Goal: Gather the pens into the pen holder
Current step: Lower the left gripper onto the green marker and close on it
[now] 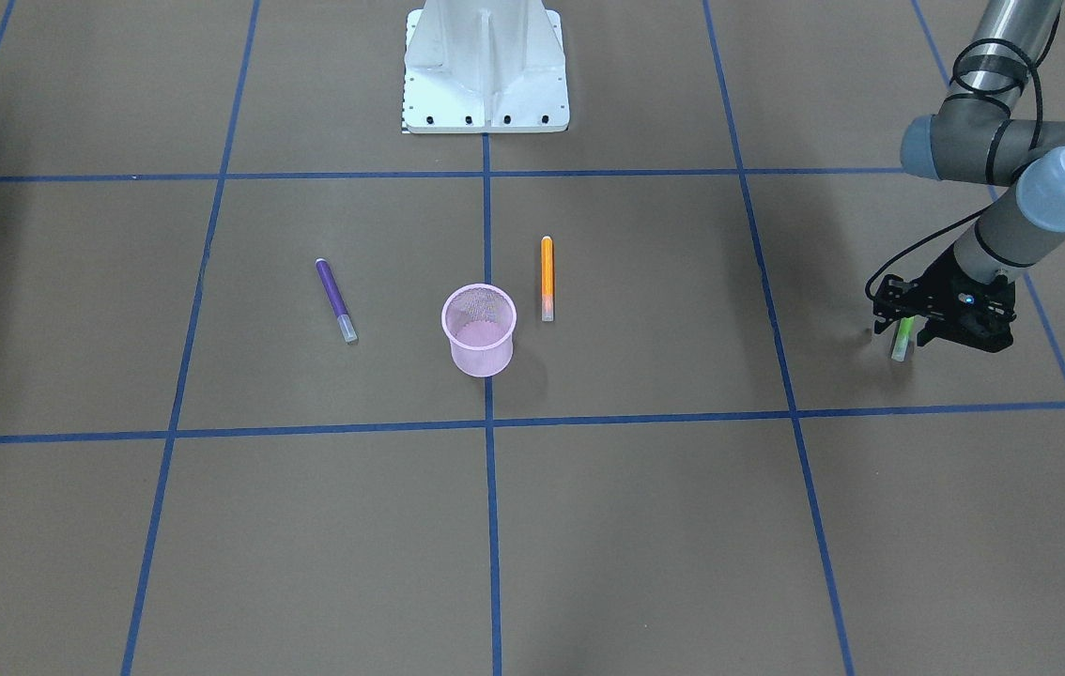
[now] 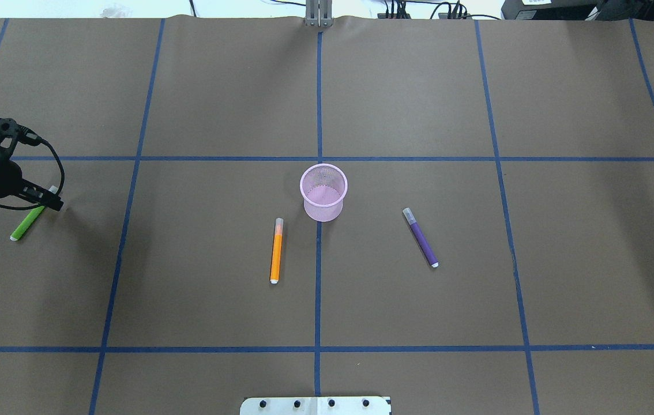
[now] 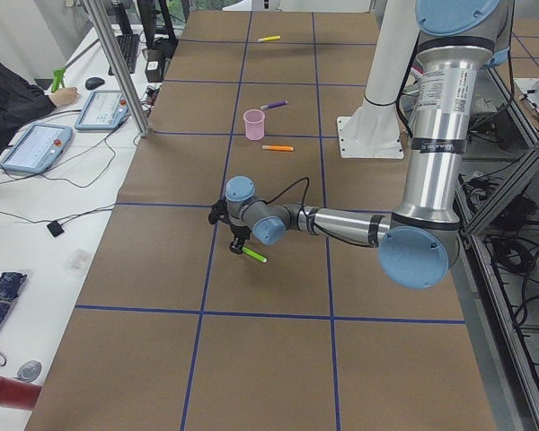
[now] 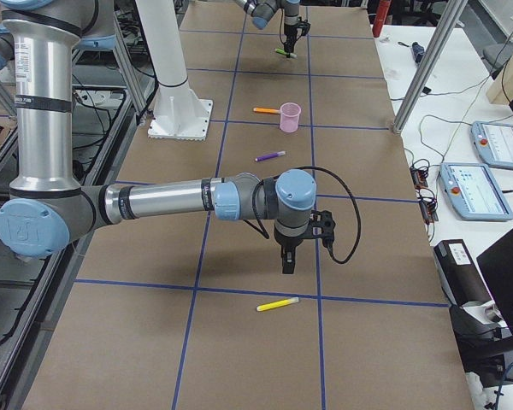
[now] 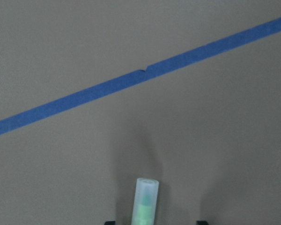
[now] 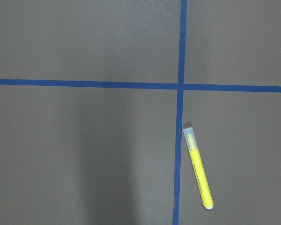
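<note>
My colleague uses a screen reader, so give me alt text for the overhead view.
A pink mesh pen holder stands upright mid-table, an orange pen lying to its lower left and a purple pen to its lower right. At the left edge, the left tool is over the capped end of a green pen.

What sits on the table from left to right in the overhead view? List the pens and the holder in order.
green pen → orange pen → pen holder → purple pen
</note>
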Available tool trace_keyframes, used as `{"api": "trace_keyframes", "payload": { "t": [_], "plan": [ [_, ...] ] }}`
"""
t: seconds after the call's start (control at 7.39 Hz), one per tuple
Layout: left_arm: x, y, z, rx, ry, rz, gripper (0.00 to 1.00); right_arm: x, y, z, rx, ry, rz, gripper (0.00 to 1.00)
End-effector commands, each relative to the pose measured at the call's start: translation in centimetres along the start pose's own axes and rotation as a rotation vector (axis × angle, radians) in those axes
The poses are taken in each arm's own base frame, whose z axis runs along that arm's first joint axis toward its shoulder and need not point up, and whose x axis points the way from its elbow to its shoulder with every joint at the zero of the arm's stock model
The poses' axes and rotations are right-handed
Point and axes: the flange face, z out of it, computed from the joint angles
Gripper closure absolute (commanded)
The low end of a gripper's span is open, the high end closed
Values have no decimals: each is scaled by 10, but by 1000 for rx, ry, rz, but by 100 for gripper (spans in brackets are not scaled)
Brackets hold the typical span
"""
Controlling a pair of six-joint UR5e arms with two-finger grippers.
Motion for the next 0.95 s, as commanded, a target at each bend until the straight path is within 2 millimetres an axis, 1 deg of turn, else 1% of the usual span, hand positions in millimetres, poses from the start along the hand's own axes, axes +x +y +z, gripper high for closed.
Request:
{"api": "trace_keyframes", "payload": {
  "t": [0.0, 0.27, 0.41, 0.54, 0.68, 0.81],
  "plan": [
    [-5, 3, 5, -10, -5, -6, 37, -1, -1, -1, 2, 1, -3, 0],
    [-6, 3, 6, -11, -6, -7, 42, -1, -1, -1, 2, 4, -3, 0],
    [-6, 4, 6, -12, -7, -8, 47, -1, -1, -1, 2, 4, -3, 0],
    [-7, 5, 6, -13, -7, -9, 56, -1, -1, -1, 2, 4, -3, 0],
    [-8, 5, 6, -14, -7, -12, 76, 0, -1, 0, 1, 6, -2, 0],
    [-7, 5, 6, -16, 0, -13, 100, 1, -1, 0, 0, 6, -1, 0]
  ]
}}
